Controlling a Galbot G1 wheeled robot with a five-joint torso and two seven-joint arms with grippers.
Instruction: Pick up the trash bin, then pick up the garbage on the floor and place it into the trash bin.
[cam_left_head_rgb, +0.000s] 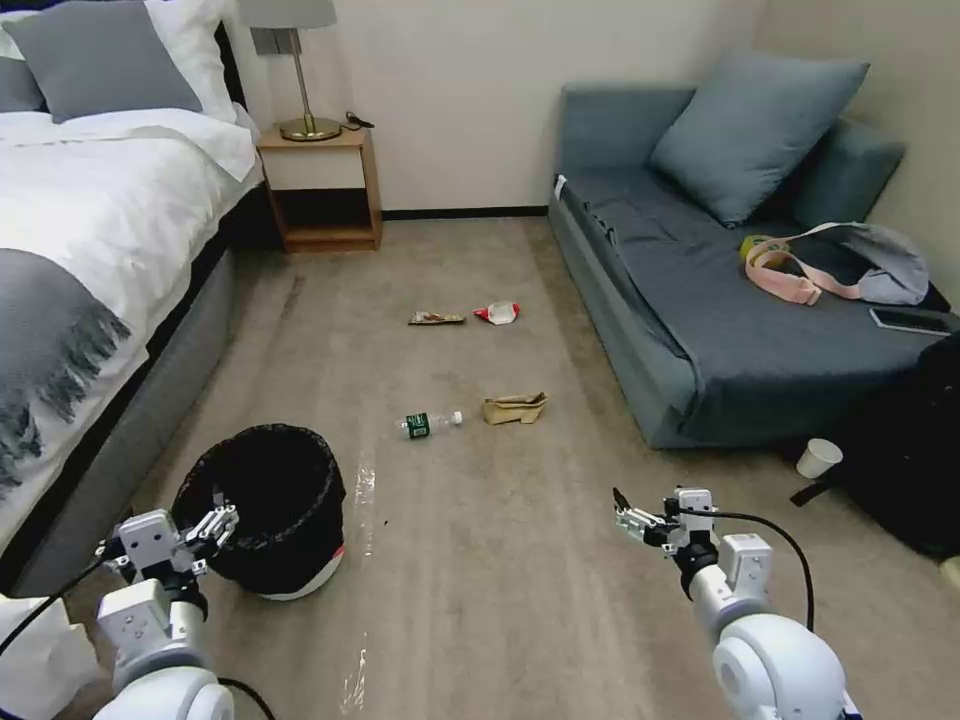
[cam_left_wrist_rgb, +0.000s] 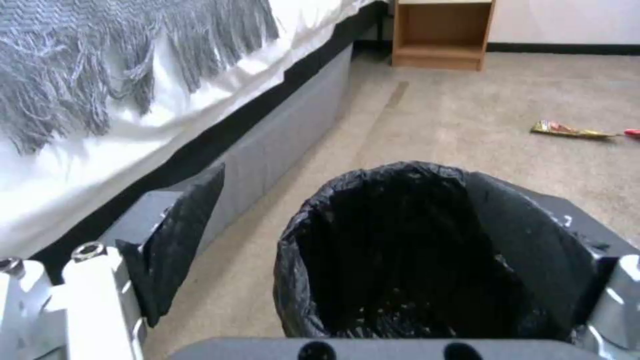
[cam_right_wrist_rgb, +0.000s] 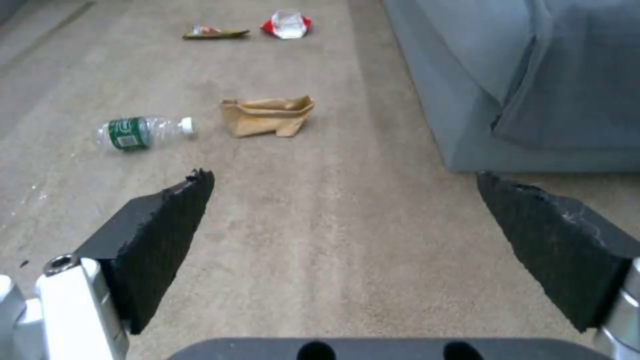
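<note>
Now: bin pickup in hand, litter untouched

Left gripper sits at the near rim of the trash bin, which stands upright on the carpet beside the bed. In the left wrist view the fingers are spread: one pad hangs outside the rim on the bed side, and the other appears to lie along the sofa side of the liner. Whether either pad touches the liner, I cannot tell. The bin's pale base rests flat on the floor, so it is not yet lifted.

Right gripper hovers over bare carpet, jaws wide apart and holding nothing, pointing toward the garbage.

Garbage, all on the floor ahead and well apart from the bin:
- clear bottle with green label, lying on its side
- crumpled brown paper bag, just beside the bottle on the sofa side
- flat snack wrapper, farther off
- red-and-white packet, near the wrapper

Judgement: step one, grasping the bin, is under way; nothing is collected. Next move calls for closing on the rim with a firm bite, since the crinkly liner may slip, then lifting the bin level. The bottle and bag look the nearest pieces for the right arm.
</note>
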